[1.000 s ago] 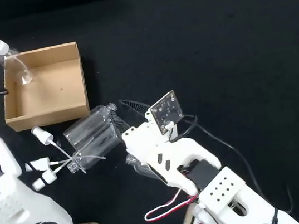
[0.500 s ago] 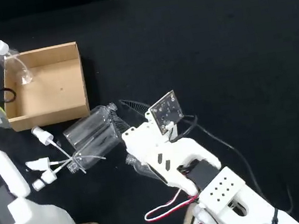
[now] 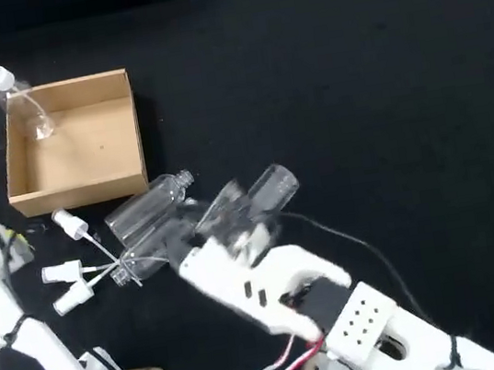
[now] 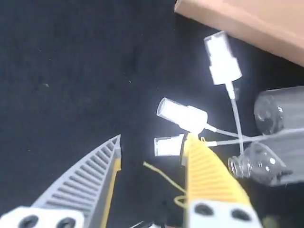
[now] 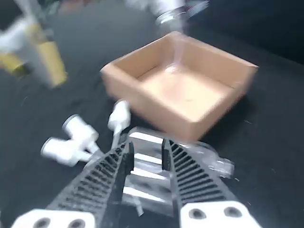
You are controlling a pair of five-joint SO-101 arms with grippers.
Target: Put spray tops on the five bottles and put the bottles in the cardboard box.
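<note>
We had the right end effector [image 5: 145, 142] part shut and empty; the left end effector [image 4: 153, 142] gaped wide.

High camera sits overhead, staring straight down the black bench [image 3: 380, 81]. Left wrist camera hangs close, looking down past its gripper [image 4: 152, 142] onto the white plastic spray tops [image 4: 183, 115]. Right wrist camera rides low, peering over the clear plastic bottles lying beyond its empty gripper [image 5: 146, 143] toward the open brown cardboard box [image 5: 156, 104]. All three share box and tops.
</note>
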